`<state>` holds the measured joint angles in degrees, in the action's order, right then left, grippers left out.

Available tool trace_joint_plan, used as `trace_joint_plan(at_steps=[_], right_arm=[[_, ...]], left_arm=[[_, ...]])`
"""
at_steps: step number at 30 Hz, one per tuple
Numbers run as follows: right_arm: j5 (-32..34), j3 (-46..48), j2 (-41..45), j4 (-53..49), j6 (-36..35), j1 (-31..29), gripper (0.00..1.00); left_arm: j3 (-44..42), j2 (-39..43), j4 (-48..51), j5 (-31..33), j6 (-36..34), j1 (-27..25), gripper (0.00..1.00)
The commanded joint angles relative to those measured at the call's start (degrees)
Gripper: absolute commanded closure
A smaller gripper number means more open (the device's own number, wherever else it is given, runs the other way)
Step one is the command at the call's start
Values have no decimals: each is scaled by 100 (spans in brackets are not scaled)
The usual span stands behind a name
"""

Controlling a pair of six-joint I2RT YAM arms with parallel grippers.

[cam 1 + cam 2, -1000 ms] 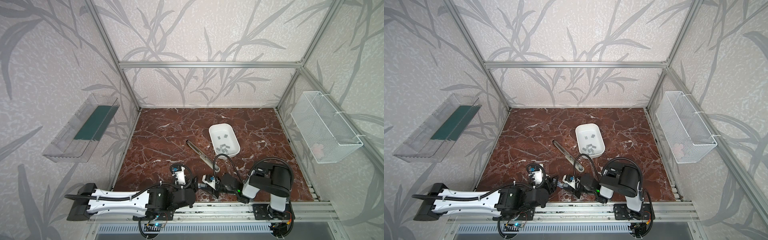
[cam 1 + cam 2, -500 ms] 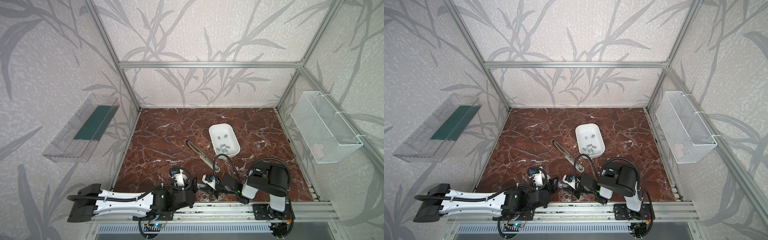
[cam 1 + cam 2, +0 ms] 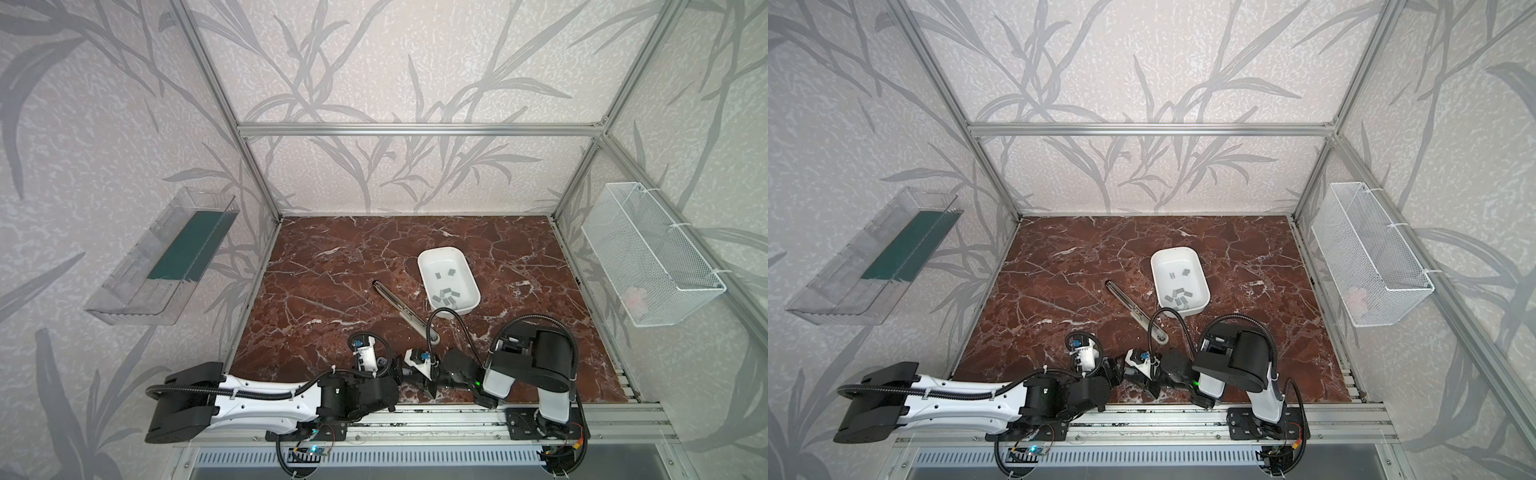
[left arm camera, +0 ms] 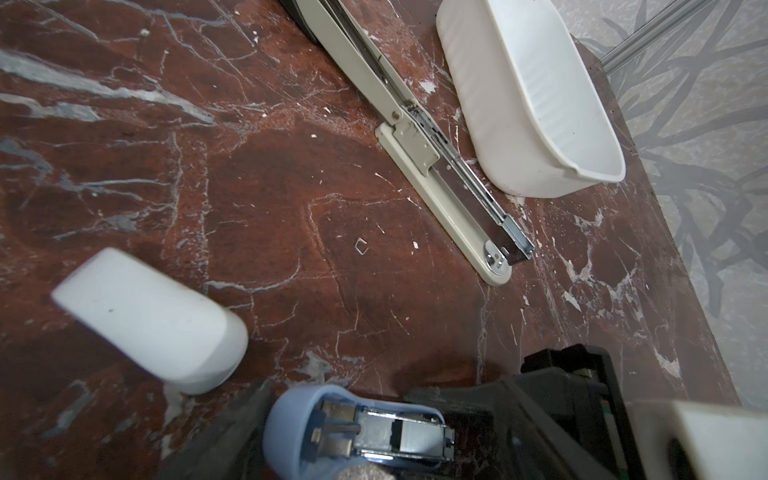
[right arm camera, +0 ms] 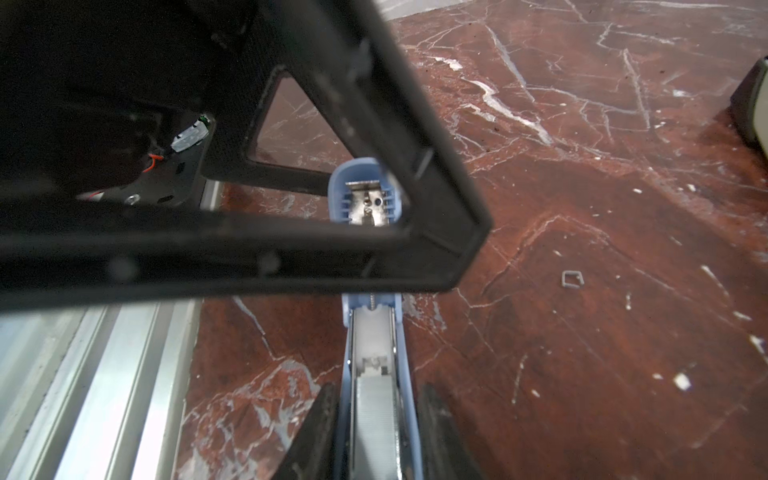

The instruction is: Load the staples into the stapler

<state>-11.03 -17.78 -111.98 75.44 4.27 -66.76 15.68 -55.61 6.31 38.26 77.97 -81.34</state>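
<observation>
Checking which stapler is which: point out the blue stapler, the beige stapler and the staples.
blue stapler [image 4: 286,428]: left wrist view, blue plastic end.
beige stapler [image 4: 451,208]: left wrist view, its base.
staples [image 3: 445,294]: a top view, the main cluster.

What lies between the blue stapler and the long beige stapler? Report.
One loose bent staple on bare marble, between blue stapler and beige stapler; both wrist views show it.

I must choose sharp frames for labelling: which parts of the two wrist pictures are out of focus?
Left wrist view: the white finger is blurred, the beige stapler sharp. Right wrist view: the black frame across the blue stapler is blurred, the loose staple sharp.
</observation>
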Motion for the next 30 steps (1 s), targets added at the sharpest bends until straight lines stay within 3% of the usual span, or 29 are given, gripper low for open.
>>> trace_joint_plan(at_steps=[1, 10, 15, 19, 23, 30], right_arm=[[-260, 128, -350, -1225, 140, -100, 71], [-224, 125, -429, -1119, 186, -105, 77], [-192, 194, -529, -870, 251, -99, 74], [-164, 248, -587, -697, 274, -101, 72], [-97, 353, -567, -428, 295, -100, 67], [187, 610, -118, -332, 369, -100, 48]], left_arm=[[62, -10, -496, -47, -322, 13, 22], [416, -781, -1469, -475, -1127, 13, 44], [625, -1649, -1952, -831, -1210, 4, 48], [676, -1845, -2221, -867, -1275, -9, 53], [638, -1723, -2245, -812, -1329, -31, 56], [649, -1481, -1772, -534, -1337, -31, 57]])
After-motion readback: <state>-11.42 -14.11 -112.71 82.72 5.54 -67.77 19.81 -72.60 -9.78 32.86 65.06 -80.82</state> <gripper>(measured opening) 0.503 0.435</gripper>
